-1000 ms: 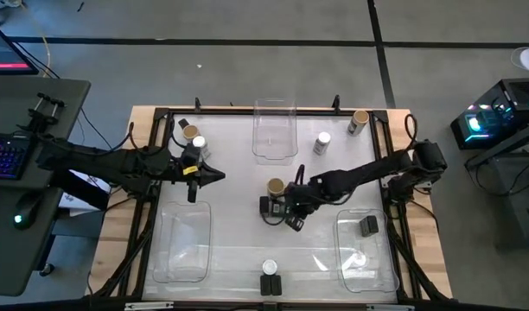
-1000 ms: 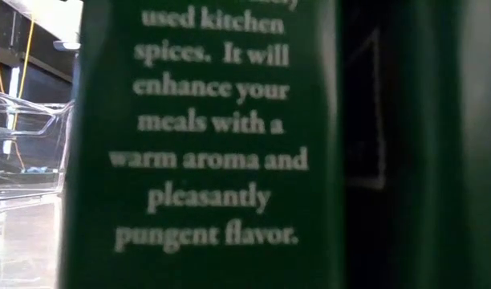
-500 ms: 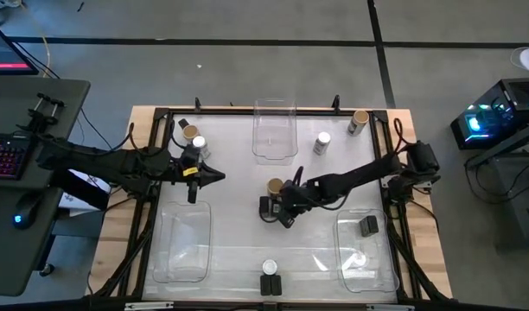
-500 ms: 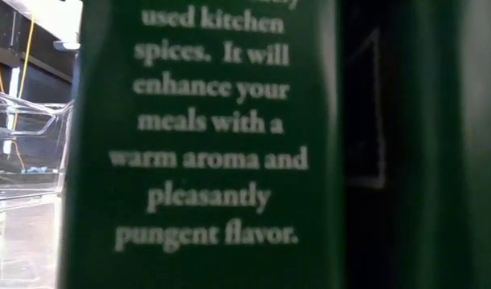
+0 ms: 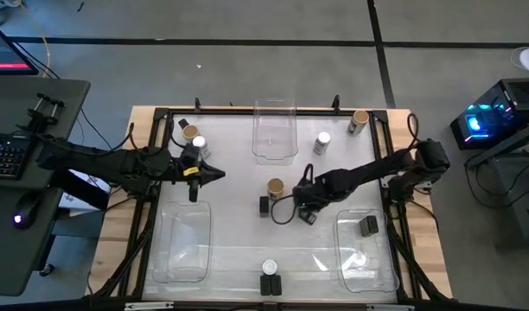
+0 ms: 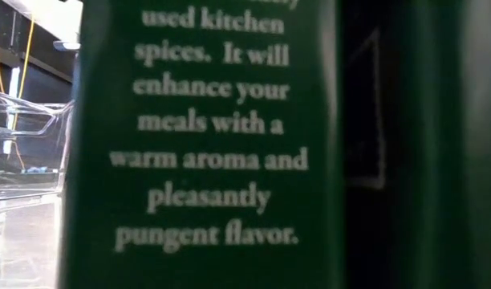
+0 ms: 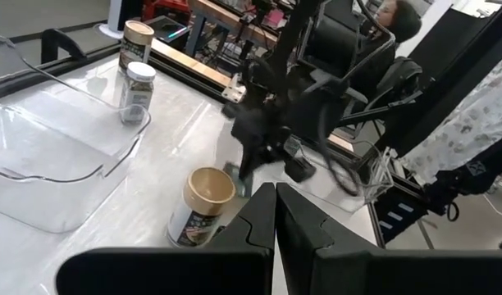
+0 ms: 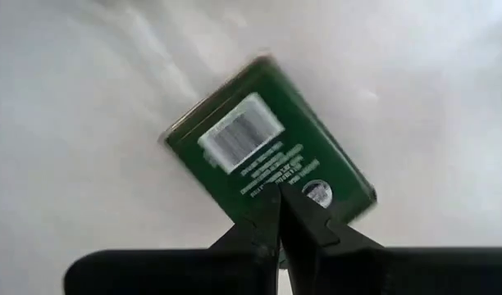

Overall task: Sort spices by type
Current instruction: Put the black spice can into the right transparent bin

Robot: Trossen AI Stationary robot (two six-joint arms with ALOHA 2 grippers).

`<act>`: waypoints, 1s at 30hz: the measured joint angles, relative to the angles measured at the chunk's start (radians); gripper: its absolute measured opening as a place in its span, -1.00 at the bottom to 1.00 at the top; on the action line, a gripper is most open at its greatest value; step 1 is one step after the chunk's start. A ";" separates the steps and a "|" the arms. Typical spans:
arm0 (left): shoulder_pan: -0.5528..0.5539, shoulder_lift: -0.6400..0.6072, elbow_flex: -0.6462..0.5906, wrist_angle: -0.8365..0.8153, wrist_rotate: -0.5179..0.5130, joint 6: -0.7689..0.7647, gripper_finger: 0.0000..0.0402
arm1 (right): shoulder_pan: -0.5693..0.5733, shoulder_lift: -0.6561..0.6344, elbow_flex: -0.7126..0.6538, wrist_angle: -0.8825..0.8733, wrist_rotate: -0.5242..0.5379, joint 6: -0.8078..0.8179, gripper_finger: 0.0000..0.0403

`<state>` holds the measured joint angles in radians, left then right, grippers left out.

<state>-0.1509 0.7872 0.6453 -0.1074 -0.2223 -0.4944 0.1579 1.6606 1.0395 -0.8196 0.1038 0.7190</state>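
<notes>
A dark green spice box [image 5: 264, 206] rests on the table's middle beside a tan-lidded jar [image 5: 276, 187]; the right wrist view shows its barcode face [image 8: 259, 156]. My right gripper [image 5: 305, 212] points down, shut, a little to the right of the box and apart from it. My left gripper [image 5: 216, 174] hangs shut over the table's left part, aimed at the middle; its view shows the tan-lidded jar [image 7: 203, 205] ahead. More spices stand far left [image 5: 195, 138], far right [image 5: 322, 141] [image 5: 360, 119] and at the near edge [image 5: 270, 276].
Clear bins sit at the far middle [image 5: 275, 130], near left [image 5: 182, 242] and near right [image 5: 366, 255]; the near right one holds a black box [image 5: 368, 226]. A green box [image 6: 205, 144] fills the low view. A black frame rims the table.
My right gripper has drawn away from the dark green box toward the table's right edge and tipped to point more steeply down, staying shut. The box stays by the tan-lidded jar.
</notes>
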 joint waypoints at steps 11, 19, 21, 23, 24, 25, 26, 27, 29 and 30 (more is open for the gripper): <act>0.000 0.022 0.000 0.041 -0.084 -0.038 -1.00 | -0.120 -0.174 0.001 -0.165 0.091 -0.010 -1.00; 0.001 0.319 0.096 0.224 0.013 0.008 -1.00 | -0.195 -0.433 -0.059 -0.278 0.028 0.132 -1.00; 0.001 0.437 0.177 0.217 0.059 0.062 -1.00 | -0.220 -0.501 -0.111 -0.270 -0.032 0.198 -1.00; 0.000 0.558 0.269 0.203 0.090 0.125 -1.00 | -0.245 -0.560 -0.164 -0.253 -0.067 0.265 -1.00; 0.000 0.613 0.315 0.186 0.094 0.159 -1.00 | -0.256 -0.585 -0.187 -0.235 -0.084 0.299 -1.00; 0.000 0.669 0.364 0.171 0.104 0.192 -1.00 | -0.265 -0.606 -0.209 -0.215 -0.096 0.326 -1.00; 0.000 0.722 0.416 0.158 0.112 0.223 -1.00 | -0.272 -0.625 -0.228 -0.195 -0.107 0.351 -1.00; 0.000 0.775 0.471 0.136 0.117 0.250 -1.00 | -0.278 -0.641 -0.243 -0.175 -0.113 0.374 -1.00; 0.000 0.873 0.580 0.083 0.118 0.299 -1.00 | -0.283 -0.661 -0.269 -0.141 -0.116 0.421 -1.00; 0.000 0.920 0.641 0.051 0.119 0.321 -1.00 | -0.285 -0.664 -0.279 -0.129 -0.117 0.441 -1.00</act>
<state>-0.1509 1.7074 1.2858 -0.0569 -0.1031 -0.1733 -0.1273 0.9968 0.7605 -0.9484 -0.0129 1.1604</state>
